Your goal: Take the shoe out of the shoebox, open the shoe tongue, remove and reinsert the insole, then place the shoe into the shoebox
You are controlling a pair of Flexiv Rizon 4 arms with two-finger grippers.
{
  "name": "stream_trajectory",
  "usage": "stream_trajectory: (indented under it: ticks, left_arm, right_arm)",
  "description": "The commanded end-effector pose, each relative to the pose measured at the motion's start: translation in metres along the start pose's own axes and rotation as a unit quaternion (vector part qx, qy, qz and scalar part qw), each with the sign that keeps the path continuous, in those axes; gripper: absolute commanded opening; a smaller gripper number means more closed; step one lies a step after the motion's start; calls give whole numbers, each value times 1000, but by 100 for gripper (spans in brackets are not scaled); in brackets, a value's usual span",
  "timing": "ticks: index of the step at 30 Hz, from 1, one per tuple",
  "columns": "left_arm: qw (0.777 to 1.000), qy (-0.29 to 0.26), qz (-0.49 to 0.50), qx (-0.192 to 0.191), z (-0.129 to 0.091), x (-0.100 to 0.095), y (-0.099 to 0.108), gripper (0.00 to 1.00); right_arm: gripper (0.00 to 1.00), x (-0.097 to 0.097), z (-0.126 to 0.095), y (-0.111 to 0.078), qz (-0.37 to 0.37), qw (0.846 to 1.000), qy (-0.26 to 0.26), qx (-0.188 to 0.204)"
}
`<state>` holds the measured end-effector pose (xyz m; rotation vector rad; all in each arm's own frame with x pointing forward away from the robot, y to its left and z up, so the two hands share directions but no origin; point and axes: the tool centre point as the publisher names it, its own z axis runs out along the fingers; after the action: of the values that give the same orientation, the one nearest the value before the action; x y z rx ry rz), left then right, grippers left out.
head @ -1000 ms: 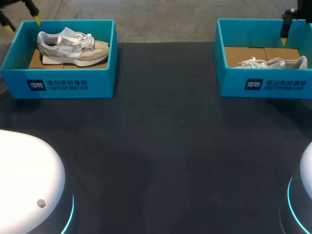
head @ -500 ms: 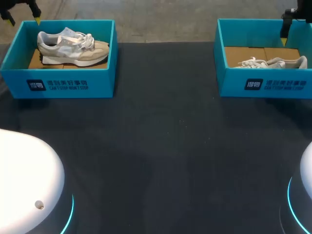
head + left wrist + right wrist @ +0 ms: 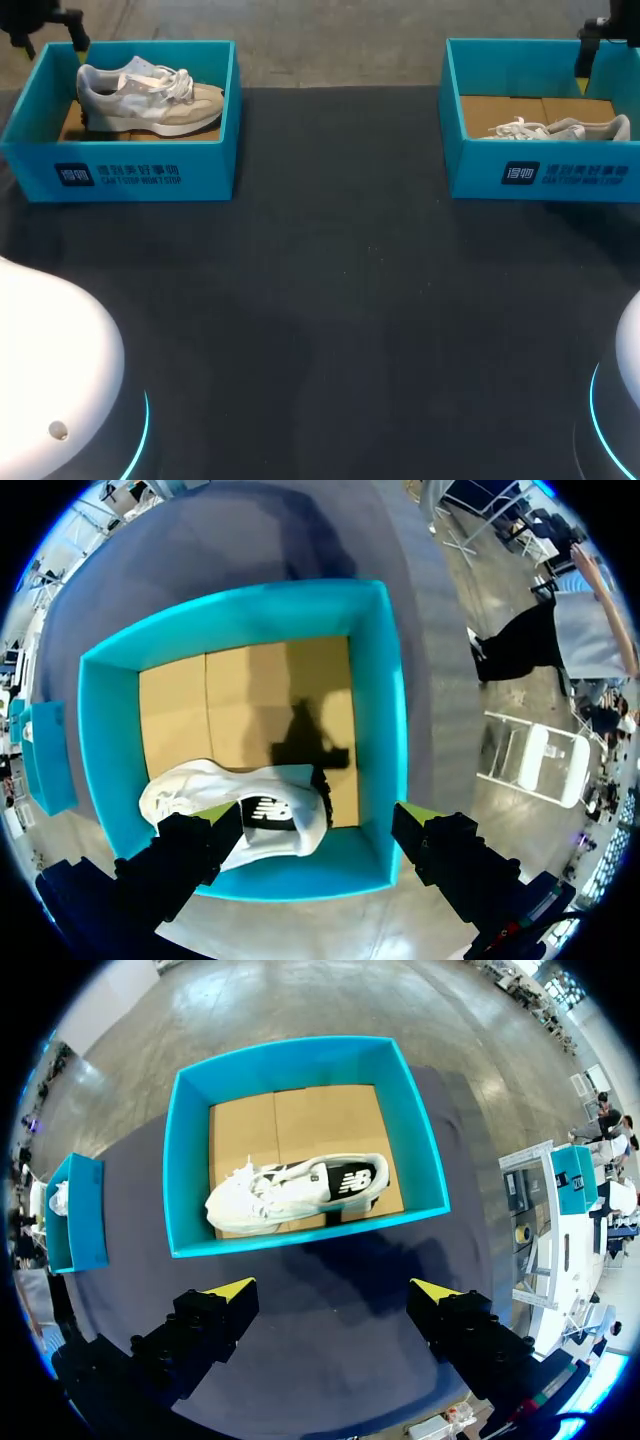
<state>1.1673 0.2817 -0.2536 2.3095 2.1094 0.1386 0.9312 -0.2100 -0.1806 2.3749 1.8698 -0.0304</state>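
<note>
Teal cardboard forms two shoeboxes on the dark desk (image 3: 330, 300), the left shoebox (image 3: 130, 172) at the upper left of the frame and the right shoebox (image 3: 560, 178) at the upper right. Each has one printed label with white lettering on its front wall and one pale shoe inside, the left shoe (image 3: 150, 95) and the right shoe (image 3: 560, 129). Two claws hang above the boxes, the left claw (image 3: 316, 816) over the left shoe's end and the right claw (image 3: 333, 1290) short of the right shoebox, both spread wide and gripping nothing.
</note>
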Motion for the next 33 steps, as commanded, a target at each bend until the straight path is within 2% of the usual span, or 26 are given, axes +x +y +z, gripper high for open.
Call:
stream_trajectory:
  ticks: [1, 17, 22, 30, 33]
  left_arm:
    - [1000, 5, 4, 27, 14, 3, 18, 100]
    - [999, 7, 13, 44, 45, 1, 32, 100]
    - [999, 9, 12, 41, 49, -3, 34, 98]
    - [999, 22, 6, 42, 58, -3, 37, 100]
    - [999, 27, 5, 44, 62, -3, 38, 97]
  right_arm:
    - [100, 0, 0, 0, 0, 1000, 0, 0]
    - [100, 0, 0, 0, 0, 1000, 0, 0]
    - [100, 0, 0, 0, 0, 1000, 0, 0]
    - [100, 0, 0, 0, 0, 1000, 0, 0]
    - [100, 0, 0, 0, 0, 1000, 0, 0]
